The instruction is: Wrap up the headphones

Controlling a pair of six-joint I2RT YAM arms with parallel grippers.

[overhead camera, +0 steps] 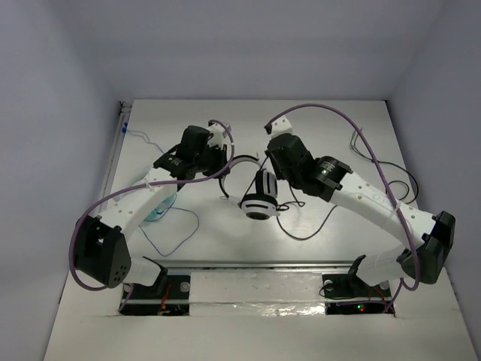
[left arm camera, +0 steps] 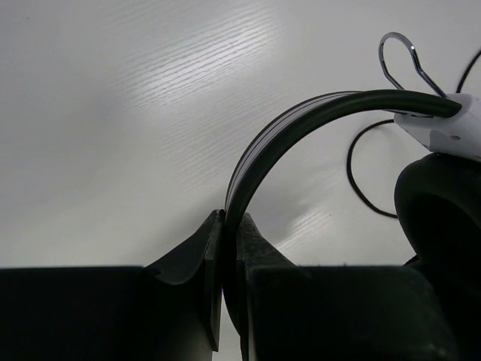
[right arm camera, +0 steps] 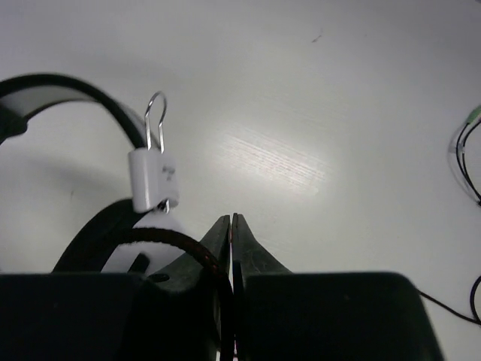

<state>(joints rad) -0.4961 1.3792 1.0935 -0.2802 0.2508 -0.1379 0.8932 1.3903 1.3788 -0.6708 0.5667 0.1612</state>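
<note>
Left wrist view: left jaws, matte black plastic, are clamped on the thin curved headband (left arm camera: 244, 162) of the black-and-white over-ear headphones (overhead camera: 258, 197), at bottom centre of frame. Band is glossy, dark edge w/ white inner stripes. It arcs up and right into a white plastic slider block (left arm camera: 443, 128) and a bent shiny wire loop (left arm camera: 402, 60). Round black earcup (left arm camera: 440, 203) sits at right edge, cut off. Thin black cable (left arm camera: 349, 169) curls on the white worktop (left arm camera: 113, 113), which shows faint streaky grain and a soft glare patch.

Right wrist view: right jaws are pressed together at bottom centre. A black braided cable (right arm camera: 161, 239) runs to their seam; can't tell if it's pinched.

Top external view: headphones sit mid-frame betw. both arms, one earcup w/ white ring facing the camera. Pale grey walls (overhead camera: 68, 60) surround the worktop. Small teal object (overhead camera: 159, 212) at lower left, mostly hidden under the left arm. Thick purple cables (overhead camera: 351, 120) loop over the arms.
</note>
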